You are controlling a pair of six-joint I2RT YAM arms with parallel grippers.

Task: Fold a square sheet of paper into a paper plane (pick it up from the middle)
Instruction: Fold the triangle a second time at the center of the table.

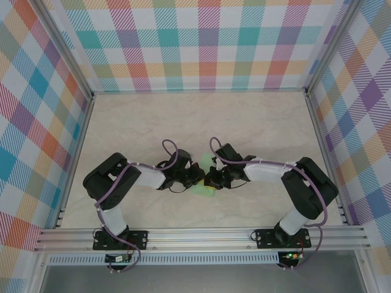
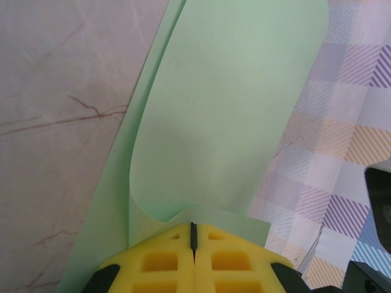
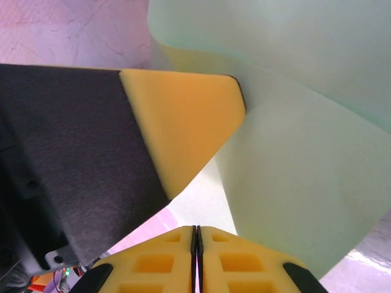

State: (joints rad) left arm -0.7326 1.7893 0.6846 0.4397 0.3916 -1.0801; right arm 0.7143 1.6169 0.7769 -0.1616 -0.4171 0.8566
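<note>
**A:** Start on the left. What is the left gripper (image 1: 195, 178) doing?

**B:** From above it reaches in to the middle of the table (image 1: 183, 116), tip to tip with the other one. In its own wrist camera, the left gripper (image 2: 194, 235) has its yellow pads pressed flat together with only a dark seam between them. It is pinching the lower edge of the square sheet of paper (image 2: 226, 110).

**A:** And where does the sheet go from there?

**B:** It rises straight ahead of the fingertips and bows into a soft curl. One layer stands up and another runs off to the left of it. The marbled tabletop (image 2: 55, 122) lies to the left of the pads, and the plaid wall (image 2: 330, 152) is to their right.

**A:** Where is it from above?

**B:** The pale green sheet (image 1: 200, 165) sits between the two grippers, touching both.

**A:** Now the right one.

**B:** The right gripper (image 1: 209, 179) faces the left one. In its wrist view, the right gripper (image 3: 197, 238) has its pads slightly apart. The sheet (image 3: 305, 171) spreads ahead and to the right of them. The left gripper's finger (image 3: 183, 122), yellow pad on black, lies ahead and to the left.

**A:** Is the right one gripping the paper?

**B:** I can't tell. The paper passes just beside its right pad, but I can't see an edge caught in the gap.
</note>
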